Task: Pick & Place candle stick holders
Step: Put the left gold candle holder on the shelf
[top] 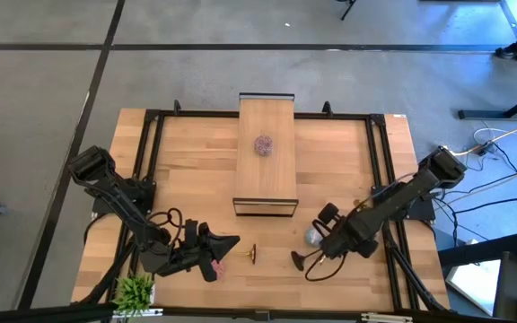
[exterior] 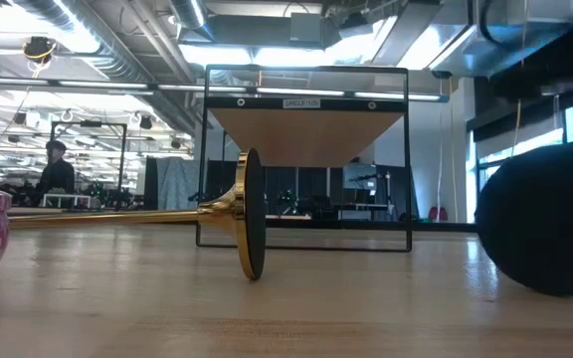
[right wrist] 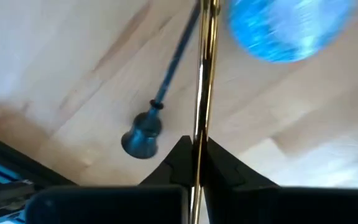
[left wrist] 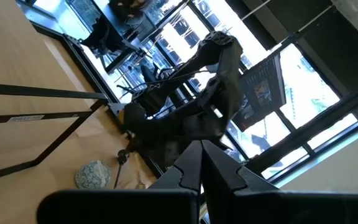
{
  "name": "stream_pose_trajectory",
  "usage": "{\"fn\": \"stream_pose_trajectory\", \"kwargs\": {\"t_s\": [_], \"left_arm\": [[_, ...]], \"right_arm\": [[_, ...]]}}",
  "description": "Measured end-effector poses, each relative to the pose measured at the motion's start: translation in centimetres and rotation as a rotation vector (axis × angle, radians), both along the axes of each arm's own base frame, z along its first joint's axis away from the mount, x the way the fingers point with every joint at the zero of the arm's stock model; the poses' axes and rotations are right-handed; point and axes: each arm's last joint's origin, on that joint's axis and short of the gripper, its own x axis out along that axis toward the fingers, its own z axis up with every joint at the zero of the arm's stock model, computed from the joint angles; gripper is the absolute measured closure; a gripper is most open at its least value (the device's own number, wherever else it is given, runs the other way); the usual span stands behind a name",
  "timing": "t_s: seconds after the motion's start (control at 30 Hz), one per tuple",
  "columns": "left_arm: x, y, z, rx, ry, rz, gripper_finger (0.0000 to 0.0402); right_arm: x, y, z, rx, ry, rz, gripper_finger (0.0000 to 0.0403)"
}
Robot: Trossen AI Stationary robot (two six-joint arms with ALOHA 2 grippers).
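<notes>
The right gripper [right wrist: 196, 163] is clamped on a thin gold stem [right wrist: 205, 74], low over the table's front right beside a blue cup [right wrist: 288, 28] and a black holder [right wrist: 143, 135]. The left gripper [top: 227, 242] is clenched empty. 1 purplish cup [top: 264, 144] sits on the plank [top: 281, 179] (most pieces remain), including a gold holder [exterior: 237, 212] lying on the table.

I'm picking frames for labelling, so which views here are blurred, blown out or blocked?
Right wrist view: the blue cup is smeared by blur, though the gold stem between the right gripper fingers reads sharp. Low view: ceiling lights glare, and a dark out-of-focus mass blocks the right edge. Left wrist view: bright windows backlight the other arm into silhouette. High view: evenly lit.
</notes>
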Motion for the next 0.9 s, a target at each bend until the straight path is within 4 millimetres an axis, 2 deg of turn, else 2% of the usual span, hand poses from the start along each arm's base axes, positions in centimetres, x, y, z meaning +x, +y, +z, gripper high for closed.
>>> {"fn": "stream_pose_trajectory", "kwargs": {"t_s": [0.2,0.37,0.47,0.6,0.73,0.9], "left_arm": [[0.0,0.0,0.0,0.015,0.007,0.002,0.0397],[0.0,0.0,0.0,0.043,0.019,0.006,0.04],[0.0,0.0,0.0,0.064,0.028,0.01,0.0398],[0.0,0.0,0.0,0.084,0.037,0.012,0.0399],[0.0,0.1,0.0,0.084,0.041,0.032,0.04],[0.6,0.8,0.1,0.066,0.026,0.05,0.0399]], "right_arm": [[2.0,1.4,6.3,0.079,-0.153,-0.013,0.0387],[3.5,2.1,13.6,0.167,-0.429,-0.051,0.0387],[4.1,1.8,18.3,0.271,-0.614,-0.124,0.0387],[4.3,0.4,23.8,0.43,-0.808,-0.249,0.0387],[4.6,-1.1,27.6,0.611,-0.947,-0.348,0.0387],[5.7,-2.3,30.1,0.813,-1.086,-0.433,0.0387]]}}
